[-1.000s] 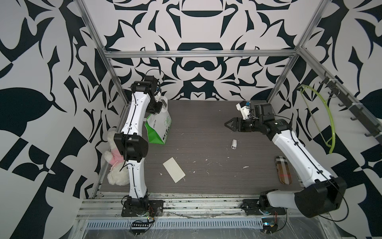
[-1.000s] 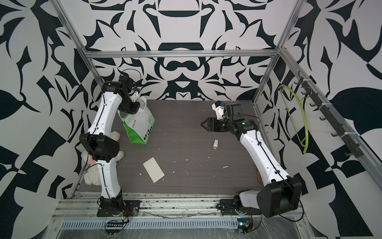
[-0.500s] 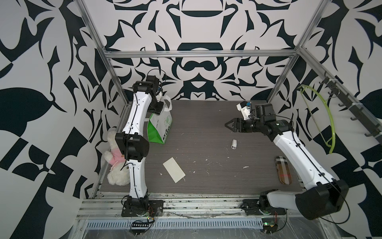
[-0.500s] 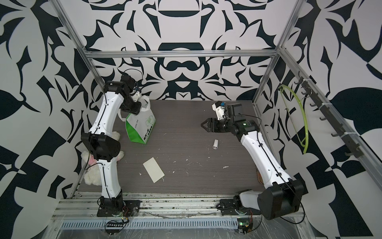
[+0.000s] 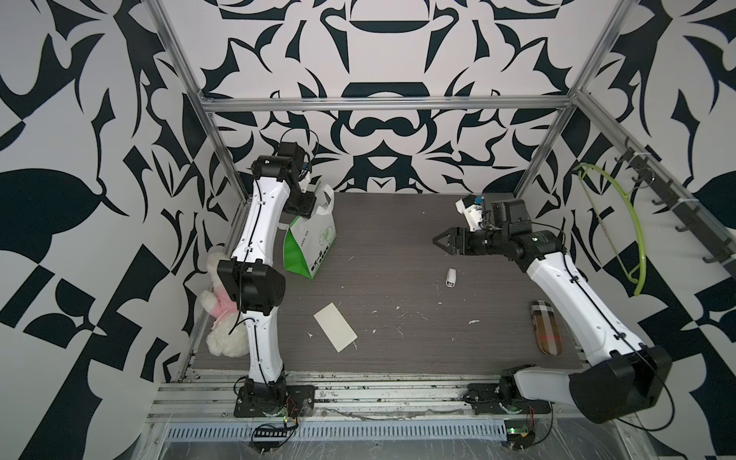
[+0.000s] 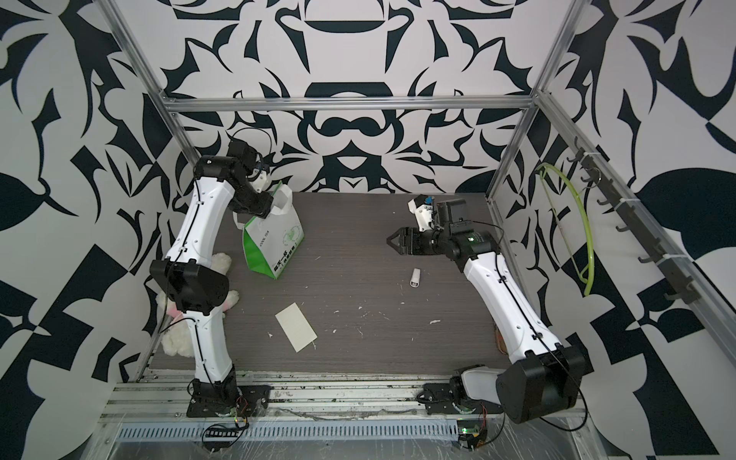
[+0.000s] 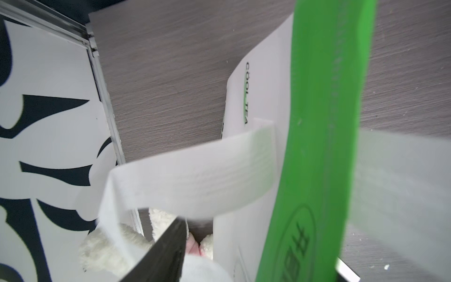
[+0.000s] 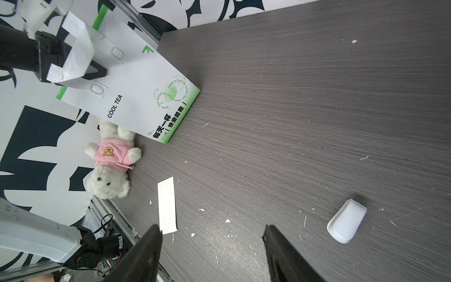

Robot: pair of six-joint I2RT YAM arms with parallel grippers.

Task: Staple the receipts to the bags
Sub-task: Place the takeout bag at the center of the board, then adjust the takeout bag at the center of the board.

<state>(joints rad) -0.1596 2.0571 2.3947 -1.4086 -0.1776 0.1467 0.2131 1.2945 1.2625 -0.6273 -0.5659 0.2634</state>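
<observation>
while the receipt (image 5: 335, 326) lies flat on the dark table (image 5: 398, 223) toward the near edge, well apart from the bag (image 5: 314, 239), i see the bag standing tilted near the far left corner, its green side showing in both top views; my left claw (image 5: 307, 209) sits at the bag's top, jaws parted, with one white handle (image 7: 195, 175) draped loosely across it; my right claw (image 5: 440, 243) hovers over the far right of the table, jaws wide, gripping nothing; the small white rounded object (image 5: 451, 277) lies near it, untouched; a plush bear (image 8: 109, 168) in a pink shirt lies by the left wall beside the bag; a brown checked case (image 5: 546, 327) rests by the right arm
</observation>
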